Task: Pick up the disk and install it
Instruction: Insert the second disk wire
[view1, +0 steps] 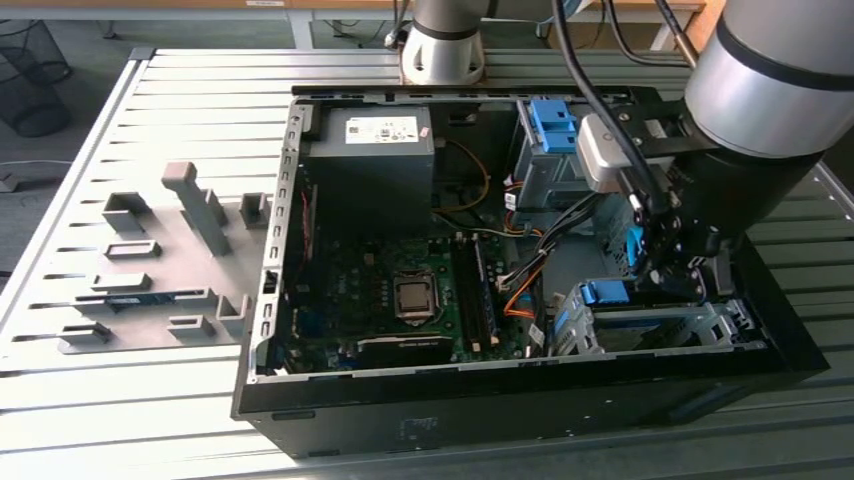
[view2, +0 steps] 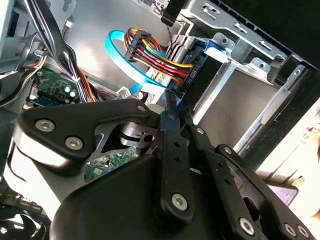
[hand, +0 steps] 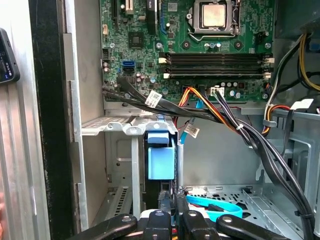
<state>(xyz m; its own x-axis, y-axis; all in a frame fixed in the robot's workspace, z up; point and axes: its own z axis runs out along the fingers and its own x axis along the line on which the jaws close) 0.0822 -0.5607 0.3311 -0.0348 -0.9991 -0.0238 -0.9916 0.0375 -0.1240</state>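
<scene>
Here, one disk (hand: 161, 161) upright in one drive cage (hand: 125, 127), fingers (hand: 165, 197) closed on it.

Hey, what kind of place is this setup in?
Probably a robotics lab or test bench: an open computer case sits on a slatted metal table, with grey fixture blocks beside it and a wastebasket on the floor.

disk (hand: 161, 162) mostly hidden in drive cage (hand: 125, 131), end effector (hand: 172, 200) fingertips in view
</scene>
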